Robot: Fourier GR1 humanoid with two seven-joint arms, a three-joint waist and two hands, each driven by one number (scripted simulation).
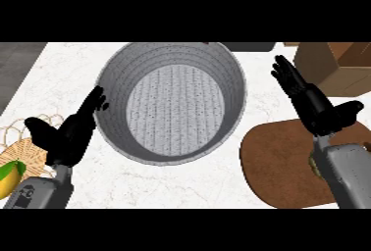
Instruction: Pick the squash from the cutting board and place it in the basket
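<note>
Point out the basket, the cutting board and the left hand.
basket (117, 73): head view, its left wall.
cutting board (279, 162): head view, its bare brown top.
left hand (69, 136): head view, its palm.

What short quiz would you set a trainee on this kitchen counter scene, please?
1. True or false: the large grey round woven basket holds a vegetable.
2. The brown round wooden cutting board lies on the basket's: A) left, B) right, C) far side.
3. Fill in: the black left hand and black right hand are both ____ (open or shut).
Key: 1 false; 2 B; 3 open.
</note>
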